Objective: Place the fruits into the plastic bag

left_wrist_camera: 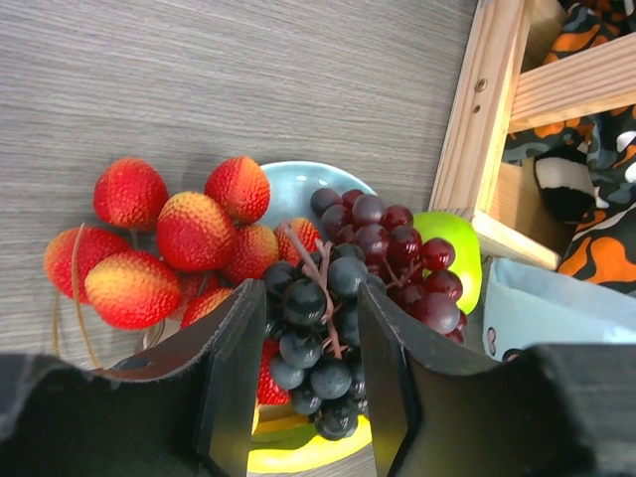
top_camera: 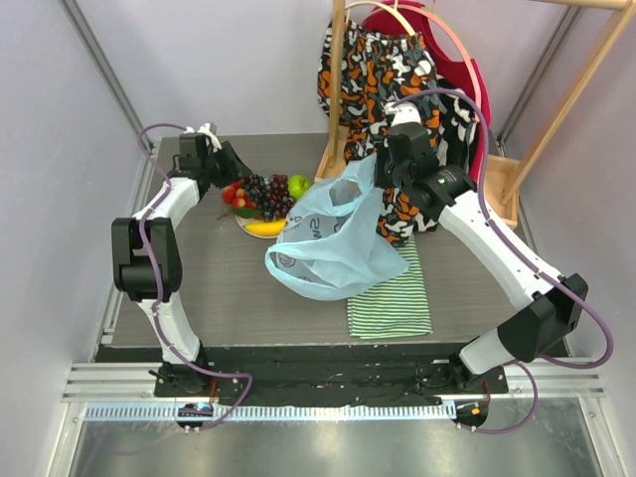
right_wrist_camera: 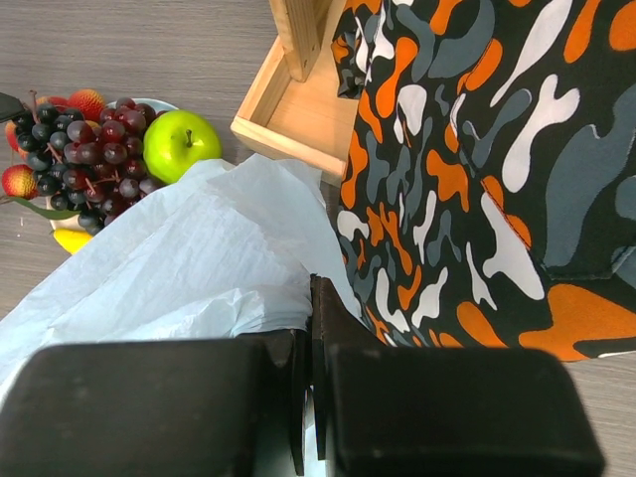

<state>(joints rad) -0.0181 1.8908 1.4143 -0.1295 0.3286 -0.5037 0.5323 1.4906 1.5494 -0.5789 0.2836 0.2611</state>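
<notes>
The fruits lie on a pale plate (left_wrist_camera: 288, 184) at the back left: dark purple grapes (top_camera: 270, 194), a green apple (top_camera: 298, 185), a yellow banana (top_camera: 264, 228) and red strawberries (top_camera: 236, 194). My left gripper (left_wrist_camera: 310, 298) is open, with one finger on each side of the grapes (left_wrist_camera: 373, 238); the strawberries (left_wrist_camera: 194, 231) are to its left and the apple (left_wrist_camera: 452, 248) to its right. My right gripper (right_wrist_camera: 310, 288) is shut on the edge of the light-blue plastic bag (right_wrist_camera: 199, 258) and holds its mouth up beside the plate. The bag (top_camera: 328, 248) sags onto the table.
A green-and-white striped cloth (top_camera: 393, 298) lies under the bag's right side. A wooden rack (top_camera: 338, 89) with a patterned orange-and-black garment (top_camera: 383, 70) stands at the back right, its base (right_wrist_camera: 288, 119) close to the apple.
</notes>
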